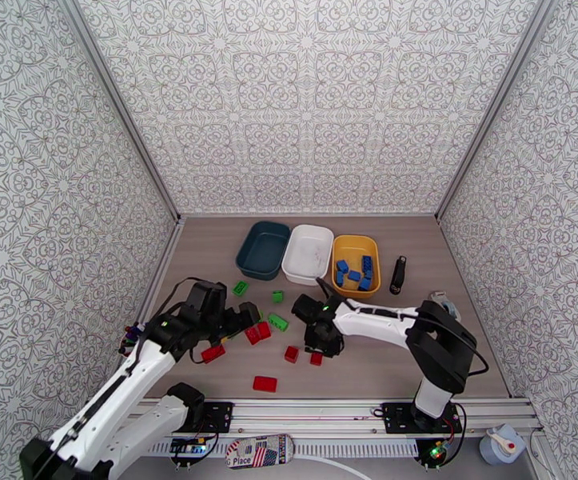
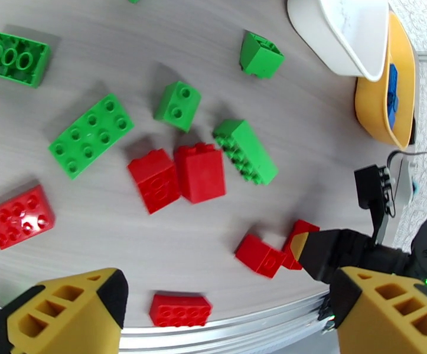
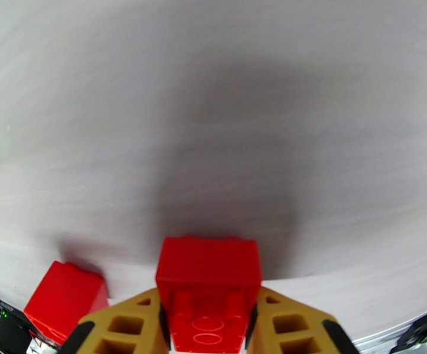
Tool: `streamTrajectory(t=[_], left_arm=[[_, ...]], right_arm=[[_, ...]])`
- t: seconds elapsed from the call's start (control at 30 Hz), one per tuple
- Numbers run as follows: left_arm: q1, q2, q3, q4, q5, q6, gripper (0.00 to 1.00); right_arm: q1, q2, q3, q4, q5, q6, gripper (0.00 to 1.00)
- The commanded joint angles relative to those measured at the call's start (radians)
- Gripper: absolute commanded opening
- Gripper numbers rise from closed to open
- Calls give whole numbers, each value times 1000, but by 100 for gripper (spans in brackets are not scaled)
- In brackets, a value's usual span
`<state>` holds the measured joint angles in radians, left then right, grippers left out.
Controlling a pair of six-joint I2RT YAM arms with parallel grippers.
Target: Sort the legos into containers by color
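- The 3 containers stand in a row along the far edge of the table (image 1: 416,370): the teal tub (image 1: 263,251) on the left, the white tub (image 1: 308,254) in the middle, the yellow tub (image 1: 356,291) on the right, each touching or just beside its neighbour.
- The blue legos (image 1: 354,274) lie together inside the yellow tub, and no blue brick shows on the table, so the blue colour looks finished.
- From above, the teal tub and the white tub show no bricks inside, so 2 colours are yet to be sorted.
- The green legos (image 2: 90,134) lie scattered across the middle of the table toward its left edge; at least 5 are in sight.
- The red legos (image 2: 200,171) lie nearer the near edge, about 6 in all, 2 of them touching side by side.
- The right gripper (image 3: 208,317) is clenched on a red brick (image 3: 208,269), 1 finger on each side, near the near edge of the table. Whether the brick is off the surface I cannot tell.
- The left gripper (image 2: 228,290) is released, its fingers spread wide and holding nothing, above the red legos on the left half of the table.
- By my judgement roughly 1 third of the sorting is done. This red brick looks like the first of its colour to go to a tub.
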<state>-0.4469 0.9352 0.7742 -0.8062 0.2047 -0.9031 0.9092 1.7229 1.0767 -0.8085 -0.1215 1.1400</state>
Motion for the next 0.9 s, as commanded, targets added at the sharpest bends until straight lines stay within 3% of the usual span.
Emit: streamTrajectory(t=[0.0,0.2,0.37,0.53,0.73,0.87], left_arm=[[-51,87,70,151,-38,-90,96],[-131,282,202,237,-111,-149,95],[-155,400,312,266,-171,-186,92],[-146,479,450,158,-184,-113,91],[-86,498,479,59,-99,-7,90],[-66,478,475,-5,-89,67,90]], right_arm=[[-75,-71,8,13,-64,-118,22],[-246,-49,224,-78,-139,-346,23],[-399,113,494,-106,-254,-448,22],[-457,331,806,-149,-319,-470,25],[-487,573,1162,-214,-348,-404,36],[-492,662,1317,-239,-358,-363,52]])
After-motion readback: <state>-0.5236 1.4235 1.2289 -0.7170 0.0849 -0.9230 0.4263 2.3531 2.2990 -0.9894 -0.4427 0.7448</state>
